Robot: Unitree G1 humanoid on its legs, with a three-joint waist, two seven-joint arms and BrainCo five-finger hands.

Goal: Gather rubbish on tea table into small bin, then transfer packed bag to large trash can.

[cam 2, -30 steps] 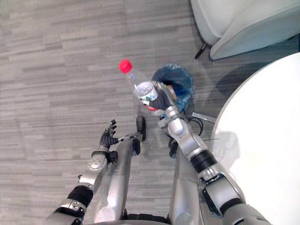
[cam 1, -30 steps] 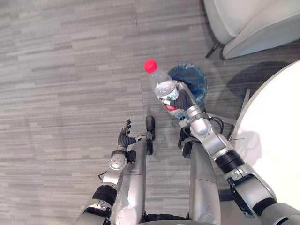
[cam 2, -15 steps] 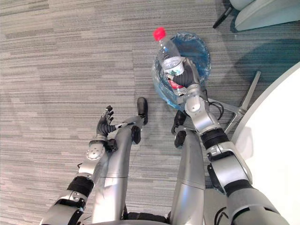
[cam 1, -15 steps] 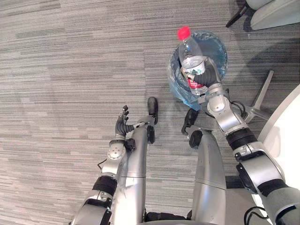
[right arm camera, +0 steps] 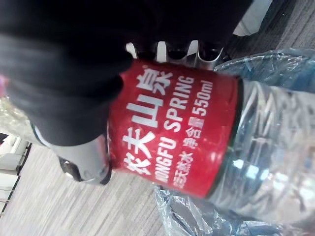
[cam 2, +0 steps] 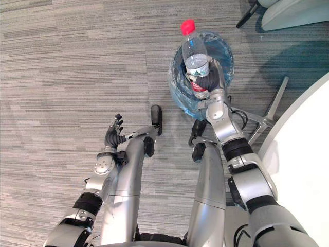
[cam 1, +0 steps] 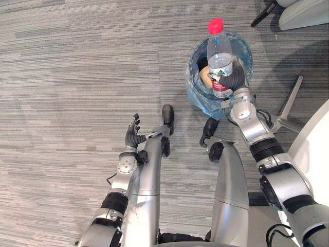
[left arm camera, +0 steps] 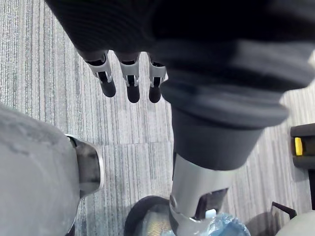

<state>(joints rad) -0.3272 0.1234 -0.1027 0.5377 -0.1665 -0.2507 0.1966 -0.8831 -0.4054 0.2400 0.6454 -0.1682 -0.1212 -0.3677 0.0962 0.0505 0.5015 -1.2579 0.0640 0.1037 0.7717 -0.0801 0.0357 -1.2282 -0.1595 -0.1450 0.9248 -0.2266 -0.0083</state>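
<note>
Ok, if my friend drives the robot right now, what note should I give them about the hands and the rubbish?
Right hand: shut on the plastic bottle, held upright, red cap up, over the small bin with its blue bag.
Left hand: open and empty at the robot's left side.
Done: bottle brought to the bin; something tan already lies inside.
To do: let the bottle go into the bin, check the white table for more rubbish, then carry the packed bag to the large trash can.
</note>
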